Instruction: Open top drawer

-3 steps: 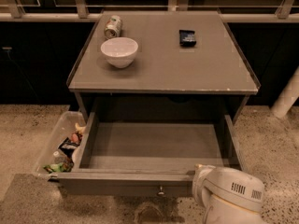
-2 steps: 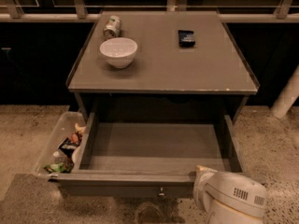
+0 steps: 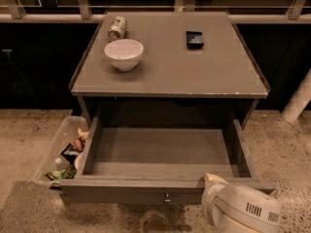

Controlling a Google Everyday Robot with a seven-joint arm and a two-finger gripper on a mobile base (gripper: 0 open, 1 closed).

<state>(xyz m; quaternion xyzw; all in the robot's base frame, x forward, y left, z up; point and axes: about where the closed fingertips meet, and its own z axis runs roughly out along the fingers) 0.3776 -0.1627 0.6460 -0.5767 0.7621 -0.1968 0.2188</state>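
Office break-area vibes, most likely

A grey counter [image 3: 170, 76] is set on speckled terrazzo floor [image 3: 19, 140], with a bowl [image 3: 124, 53], a can [image 3: 117, 27] and a snack-packet bin [image 3: 57, 141] around; the gripper [image 3: 212, 180] is seen at the top drawer [image 3: 160, 152] front.

The robot's rounded white plastic arm housing [image 3: 243, 212], with dark vent slots on its side, is occupying the lower right corner of the camera view. The cream-coloured two-finger gripper [image 3: 212, 182] at its upper left end is showing only as a pale tip, mostly hidden by the housing.
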